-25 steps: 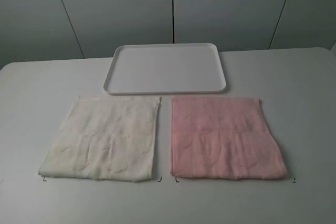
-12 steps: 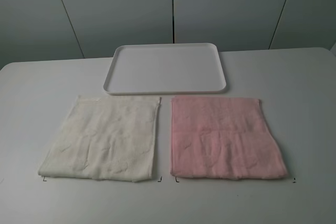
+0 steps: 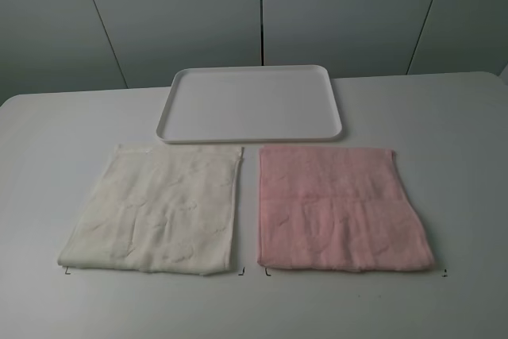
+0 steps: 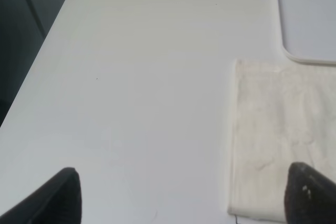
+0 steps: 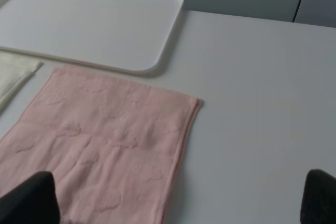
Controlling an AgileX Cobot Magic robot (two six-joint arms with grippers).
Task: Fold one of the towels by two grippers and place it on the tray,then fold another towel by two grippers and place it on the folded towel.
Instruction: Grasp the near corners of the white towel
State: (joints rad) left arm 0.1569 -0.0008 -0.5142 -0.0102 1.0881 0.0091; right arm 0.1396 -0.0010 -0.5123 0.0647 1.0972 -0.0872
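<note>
A: Where are the towels lying?
B: The cream-white towel (image 3: 155, 208) is lying flat just in front of the tray (image 3: 250, 105), below its left half. The pale pink towel (image 3: 341, 208) is lying beside it, in front of the tray's right half, with a narrow gap separating them.
A: And the grippers?
B: The left gripper (image 4: 186, 198) is hanging wide open and gripping nothing, out beyond the tray's left end over the white table (image 4: 131, 77). The right gripper (image 5: 176, 203) is gaping just as wide, also empty, in front of the tray's right end
</note>
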